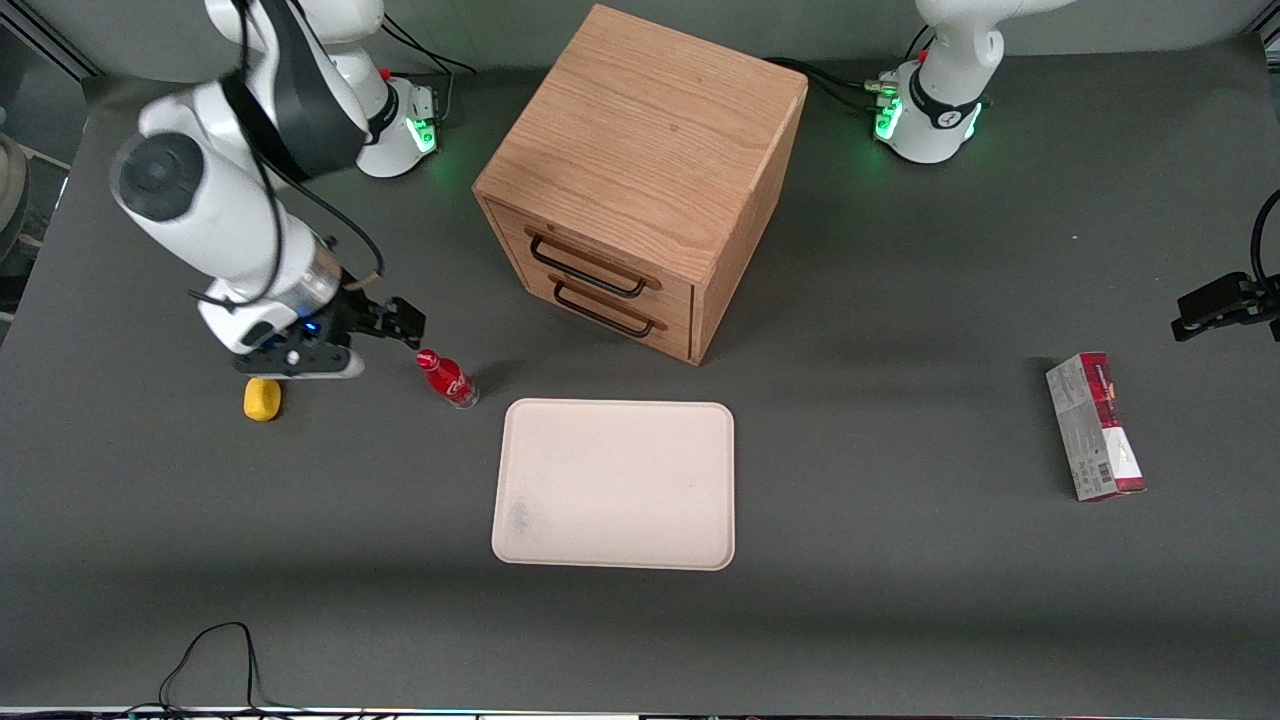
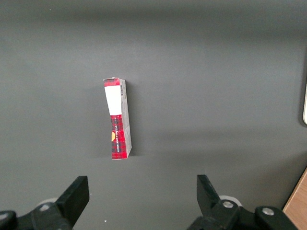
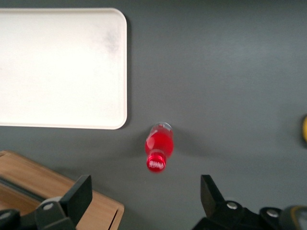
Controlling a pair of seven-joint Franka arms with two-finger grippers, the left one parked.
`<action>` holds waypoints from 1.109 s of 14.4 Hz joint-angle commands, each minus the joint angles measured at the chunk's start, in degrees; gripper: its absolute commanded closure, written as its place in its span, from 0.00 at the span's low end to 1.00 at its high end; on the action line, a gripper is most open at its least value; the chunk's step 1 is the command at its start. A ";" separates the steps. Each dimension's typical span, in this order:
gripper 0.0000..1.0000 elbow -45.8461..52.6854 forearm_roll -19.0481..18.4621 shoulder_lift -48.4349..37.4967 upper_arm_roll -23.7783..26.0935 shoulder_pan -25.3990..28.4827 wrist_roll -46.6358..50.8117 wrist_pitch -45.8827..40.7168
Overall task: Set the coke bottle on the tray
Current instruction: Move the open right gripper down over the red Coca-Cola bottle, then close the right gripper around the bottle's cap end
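The coke bottle [image 1: 447, 378], small and red with a red cap, stands upright on the dark table beside the tray's corner toward the working arm's end. The wrist view shows it from above [image 3: 158, 146]. The cream-beige tray [image 1: 615, 485] lies flat and bare, nearer the front camera than the cabinet; its rounded corner shows in the wrist view [image 3: 62, 67]. My gripper [image 1: 405, 322] hovers high above the table, well above the bottle's cap, slightly farther from the front camera than the bottle. It is open and empty [image 3: 146, 187], with the bottle outside the fingers.
A wooden two-drawer cabinet [image 1: 640, 170] stands farther from the camera than the tray; its corner shows in the wrist view [image 3: 48, 196]. A yellow object [image 1: 262, 398] lies under the working arm. A red-and-grey carton [image 1: 1095, 425] lies toward the parked arm's end.
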 commanded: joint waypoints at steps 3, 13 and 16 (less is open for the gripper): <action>0.00 -7.66 0.04 3.85 0.35 0.89 0.88 10.73; 0.65 -8.90 -2.86 5.18 0.35 0.98 1.14 11.00; 0.98 -8.81 -4.17 5.26 0.26 0.89 1.23 11.00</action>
